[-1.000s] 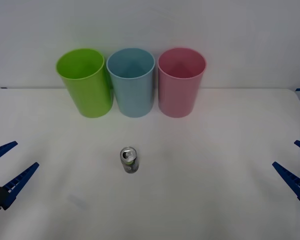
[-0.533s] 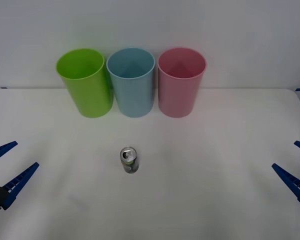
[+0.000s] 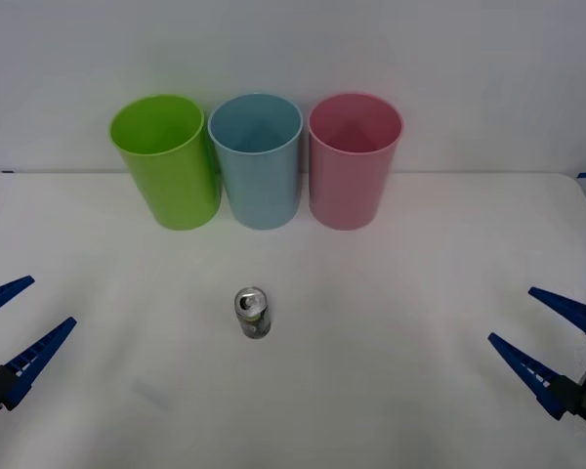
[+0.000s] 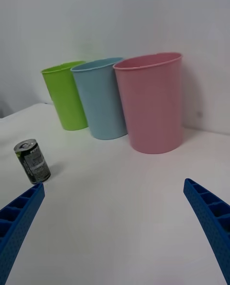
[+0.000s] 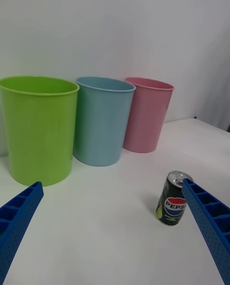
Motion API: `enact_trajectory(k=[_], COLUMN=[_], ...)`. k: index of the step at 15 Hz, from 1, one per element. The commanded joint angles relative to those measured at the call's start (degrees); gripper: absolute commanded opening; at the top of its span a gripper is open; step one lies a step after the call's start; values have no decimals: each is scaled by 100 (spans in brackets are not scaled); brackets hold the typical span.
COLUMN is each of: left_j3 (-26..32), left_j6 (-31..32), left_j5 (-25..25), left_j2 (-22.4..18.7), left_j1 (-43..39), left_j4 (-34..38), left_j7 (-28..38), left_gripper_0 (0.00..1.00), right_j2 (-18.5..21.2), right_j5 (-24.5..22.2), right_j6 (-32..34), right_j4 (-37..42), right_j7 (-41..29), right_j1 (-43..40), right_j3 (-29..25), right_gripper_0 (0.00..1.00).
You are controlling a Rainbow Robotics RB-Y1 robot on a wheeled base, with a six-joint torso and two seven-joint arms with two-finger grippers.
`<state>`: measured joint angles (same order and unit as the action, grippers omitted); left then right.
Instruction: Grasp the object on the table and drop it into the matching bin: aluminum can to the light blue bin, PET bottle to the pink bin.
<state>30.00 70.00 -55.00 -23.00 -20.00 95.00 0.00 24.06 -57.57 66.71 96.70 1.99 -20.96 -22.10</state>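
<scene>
Your right gripper (image 3: 539, 341) hangs over the desk's (image 3: 420, 293) right edge with its jaws spread wide and holding nothing, and your left gripper (image 3: 18, 320) sits the same way, wide and unladen, over the left edge. Between them, well apart from both, the can (image 3: 253, 313) stands upright near the middle of the desk, tab end up. Along the far edge behind it you have three bins in a row, rims close together: green (image 3: 166, 161), light blue (image 3: 257, 161), pink (image 3: 353, 161).
</scene>
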Motion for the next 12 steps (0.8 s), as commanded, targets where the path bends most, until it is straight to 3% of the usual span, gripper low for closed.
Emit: enact_trajectory(k=[1, 12], left_j3=[0, 0], left_j6=[0, 0], left_j5=[0, 0], left_j2=[0, 0], left_j1=[0, 0], left_j4=[0, 0], left_j7=[0, 0], left_gripper_0=[100, 100], right_j2=[2, -7], right_j5=[-88, -97], right_j6=[-123, -1116], right_j4=[-2, -2], right_j7=[74, 689], right_j1=[30, 180], right_j3=[312, 1586], right_gripper_0=[100, 100])
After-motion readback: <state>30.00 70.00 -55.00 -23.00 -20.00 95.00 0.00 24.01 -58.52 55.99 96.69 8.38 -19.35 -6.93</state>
